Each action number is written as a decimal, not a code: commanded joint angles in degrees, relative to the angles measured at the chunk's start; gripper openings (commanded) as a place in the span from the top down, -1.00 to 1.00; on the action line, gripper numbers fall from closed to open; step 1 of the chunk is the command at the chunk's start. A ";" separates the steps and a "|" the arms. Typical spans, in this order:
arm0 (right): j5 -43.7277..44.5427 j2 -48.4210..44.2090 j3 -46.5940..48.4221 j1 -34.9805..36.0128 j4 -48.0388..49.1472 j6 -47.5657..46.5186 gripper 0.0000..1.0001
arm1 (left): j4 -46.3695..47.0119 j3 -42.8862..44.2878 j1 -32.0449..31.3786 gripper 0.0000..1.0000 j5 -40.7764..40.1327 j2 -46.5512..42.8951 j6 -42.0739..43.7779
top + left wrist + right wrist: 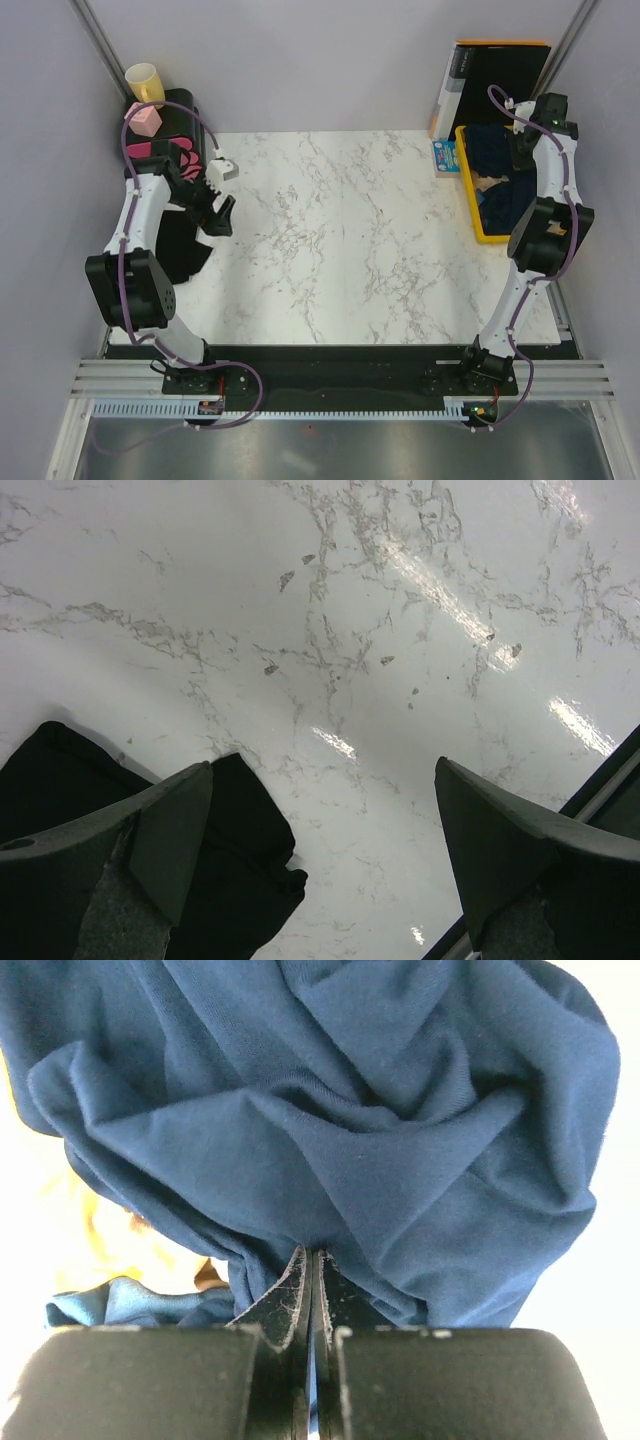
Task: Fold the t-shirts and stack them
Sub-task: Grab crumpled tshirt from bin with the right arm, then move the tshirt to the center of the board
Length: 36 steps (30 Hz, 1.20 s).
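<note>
A dark navy t-shirt (330, 1110) fills the right wrist view in bunched folds; in the top view it (492, 150) lies in the yellow tray (466, 190) at the back right. My right gripper (315, 1260) is shut on a fold of it, over the tray (523, 135). A medium-blue shirt (130, 1305) and beige cloth (490, 185) lie under it. A black t-shirt (185, 250) lies at the table's left edge, and also shows in the left wrist view (230, 870). My left gripper (222, 205) is open and empty above the marble beside it (320, 810).
A rigid black orange-edged folder (495, 75) stands behind the tray. A yellow cup (145, 82) and pink block (143, 118) sit on a black stand at the back left. White marble table (340, 230) lies between the arms. Grey walls close in both sides.
</note>
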 commanded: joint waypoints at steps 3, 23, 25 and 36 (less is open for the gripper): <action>0.02 -10.52 2.48 1.23 4.82 -1.50 1.00 | 6.81 -0.38 -1.49 -0.99 3.28 -3.39 -1.74; 9.25 -28.81 3.53 20.38 32.06 -15.12 1.00 | 24.93 12.68 -19.94 -0.99 -2.87 4.33 -1.64; 9.34 -28.81 4.59 23.28 35.13 -17.67 1.00 | 26.25 15.24 -21.52 -0.99 -3.40 7.92 -2.61; 2.57 -27.41 11.27 36.20 48.68 -25.14 1.00 | 33.19 23.60 -27.68 -0.99 -8.32 18.57 -6.48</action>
